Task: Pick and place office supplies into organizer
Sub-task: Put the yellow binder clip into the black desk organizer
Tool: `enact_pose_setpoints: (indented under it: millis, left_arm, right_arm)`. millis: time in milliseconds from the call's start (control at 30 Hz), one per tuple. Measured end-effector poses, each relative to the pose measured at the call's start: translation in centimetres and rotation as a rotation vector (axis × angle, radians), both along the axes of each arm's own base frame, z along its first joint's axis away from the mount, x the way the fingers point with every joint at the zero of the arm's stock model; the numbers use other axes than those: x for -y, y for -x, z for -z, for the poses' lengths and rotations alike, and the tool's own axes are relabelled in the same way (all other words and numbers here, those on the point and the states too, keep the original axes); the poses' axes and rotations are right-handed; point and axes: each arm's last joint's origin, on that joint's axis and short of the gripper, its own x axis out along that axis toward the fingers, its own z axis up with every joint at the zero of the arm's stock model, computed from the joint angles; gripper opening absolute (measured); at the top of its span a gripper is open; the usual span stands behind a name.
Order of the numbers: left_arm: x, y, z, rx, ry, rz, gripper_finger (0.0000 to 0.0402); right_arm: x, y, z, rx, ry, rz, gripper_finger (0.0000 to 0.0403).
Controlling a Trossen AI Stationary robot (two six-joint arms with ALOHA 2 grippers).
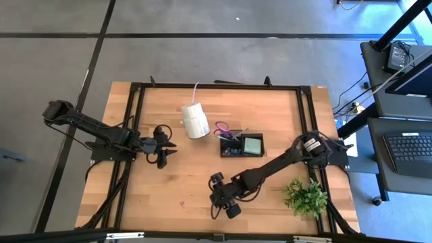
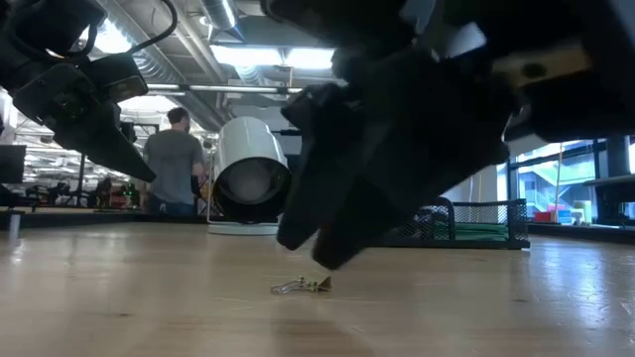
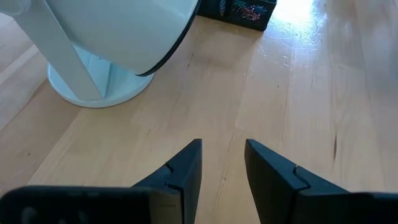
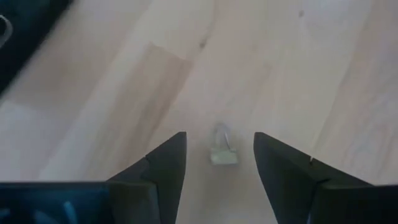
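The right hand [image 4: 219, 163] is hovering with fingers partly open, a tiny silvery metal clip [image 4: 221, 149] lying between them on the pale wooden counter [image 4: 298, 74]; the left hand [image 3: 222, 165] is waiting narrowly open.

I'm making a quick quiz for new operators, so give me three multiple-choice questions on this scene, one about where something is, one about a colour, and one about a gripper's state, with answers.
1. Where does the small clip lie?
A. In the organizer
B. On the bare table between the right gripper's fingers
C. Under the plant

2. What colour is the sticky-note pad in the organizer?
A. Mint green
B. Red
C. Yellow

3. How is the right gripper set?
A. Shut on the clip
B. Open around the clip
C. Shut on the scissors

Answers: 1 B, the right wrist view shows the clip on wood between the two fingers. 2 A, the high view shows a green square in the tray. 3 B, there are gaps on both sides of the clip.
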Motion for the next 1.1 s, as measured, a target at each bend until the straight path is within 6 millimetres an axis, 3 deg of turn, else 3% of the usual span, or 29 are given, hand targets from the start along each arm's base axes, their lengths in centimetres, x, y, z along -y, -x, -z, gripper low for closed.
enact_pose_setpoints:
  millis: [467, 1100]
  left_arm:
    - [0.0, 0.0, 0.0, 0.0, -0.001, 0.0, 0.0116]
    - [0.0, 0.0, 0.0, -0.004, -0.002, 0.0, 0.0116]
  right_arm:
    - [0.6, -0.1, 1.1, -0.045, 0.033, -0.009, 0.0184]
    - [0.5, -0.1, 1.5, -0.052, 0.03, -0.012, 0.0095]
